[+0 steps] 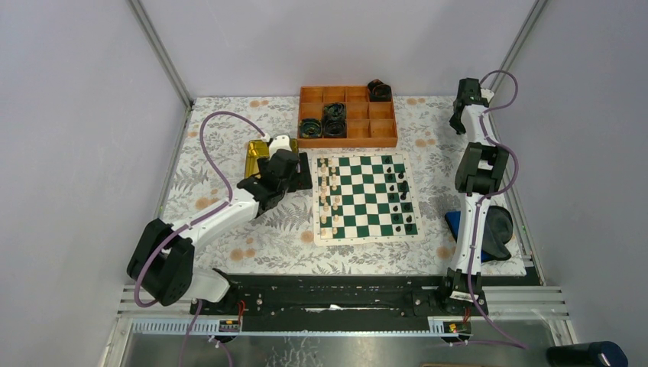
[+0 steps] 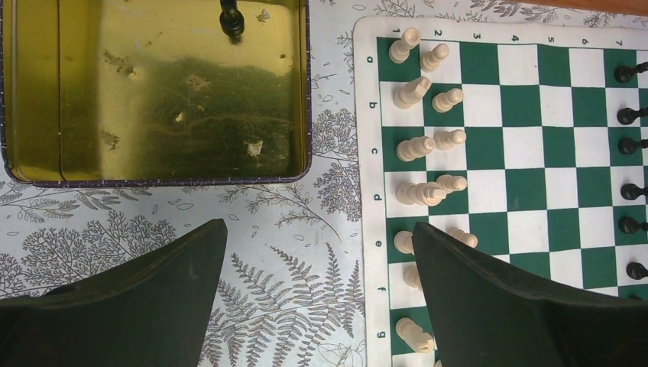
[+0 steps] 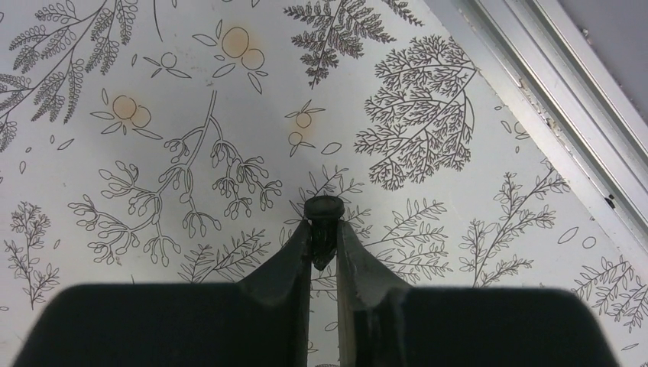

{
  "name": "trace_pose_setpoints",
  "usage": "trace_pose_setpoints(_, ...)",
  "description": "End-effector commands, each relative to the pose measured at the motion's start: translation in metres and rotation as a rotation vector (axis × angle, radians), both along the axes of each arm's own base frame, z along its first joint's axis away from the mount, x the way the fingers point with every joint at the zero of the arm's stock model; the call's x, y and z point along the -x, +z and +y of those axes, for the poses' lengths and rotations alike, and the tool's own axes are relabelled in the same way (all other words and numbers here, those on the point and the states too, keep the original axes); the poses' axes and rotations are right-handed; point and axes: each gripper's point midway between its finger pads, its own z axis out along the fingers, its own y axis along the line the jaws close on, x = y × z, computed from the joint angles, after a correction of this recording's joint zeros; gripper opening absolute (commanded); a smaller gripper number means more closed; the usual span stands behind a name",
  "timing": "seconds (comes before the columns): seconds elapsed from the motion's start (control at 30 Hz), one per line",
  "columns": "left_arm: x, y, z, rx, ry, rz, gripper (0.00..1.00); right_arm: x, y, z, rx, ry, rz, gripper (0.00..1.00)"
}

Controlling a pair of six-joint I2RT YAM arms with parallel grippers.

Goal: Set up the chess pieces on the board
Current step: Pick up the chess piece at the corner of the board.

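The green-and-white board (image 1: pixel 367 238) lies mid-table. Cream chess pieces (image 1: pixel 328 195) fill its two left columns and black ones (image 1: pixel 399 195) its right side. In the left wrist view the board (image 2: pixel 527 115) shows cream pieces (image 2: pixel 420 145) leaning or upright and black pieces (image 2: pixel 630 115) at the right edge. My left gripper (image 2: pixel 319 225) hangs open over the cloth between tin and board, its right finger (image 2: pixel 489 298) over the cream rows. My right gripper (image 3: pixel 323 229) is shut on a black chess piece (image 3: pixel 323 210) above the cloth at the far right back (image 1: pixel 458 118).
A shiny yellow tin (image 2: pixel 153 99) left of the board holds one black piece (image 2: pixel 231 19). An orange compartment tray (image 1: pixel 382 126) with dark cable rolls (image 1: pixel 334 118) stands behind the board. A blue-and-black object (image 1: pixel 497 229) lies by the right arm. A metal frame rail (image 3: pixel 565 84) borders the cloth.
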Motion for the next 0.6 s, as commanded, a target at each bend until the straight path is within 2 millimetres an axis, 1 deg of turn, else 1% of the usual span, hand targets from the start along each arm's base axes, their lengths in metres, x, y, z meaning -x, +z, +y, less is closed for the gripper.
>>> trace_pose_setpoints(0.0, -0.011, 0.02, -0.002, 0.056, 0.03, -0.067, 0.99, 0.005, 0.009, 0.005, -0.025, 0.019, -0.003, 0.07)
trace_pose_setpoints(0.13, -0.006, 0.022, 0.002, 0.059, 0.037, -0.071, 0.99, 0.006, 0.017, 0.009, -0.048, 0.021, -0.018, 0.03)
trace_pose_setpoints(0.23, -0.002, 0.024, 0.005, 0.06, 0.038, -0.072, 0.99, 0.008, 0.027, 0.018, -0.095, 0.022, -0.048, 0.01)
trace_pose_setpoints(0.43, 0.009, 0.029, 0.014, 0.054, 0.042, -0.083, 0.99, 0.014, 0.051, 0.05, -0.231, 0.039, -0.122, 0.0)
trace_pose_setpoints(0.57, 0.014, 0.036, 0.018, 0.056, 0.038, -0.097, 0.99, 0.024, 0.068, 0.071, -0.302, 0.052, -0.153, 0.0)
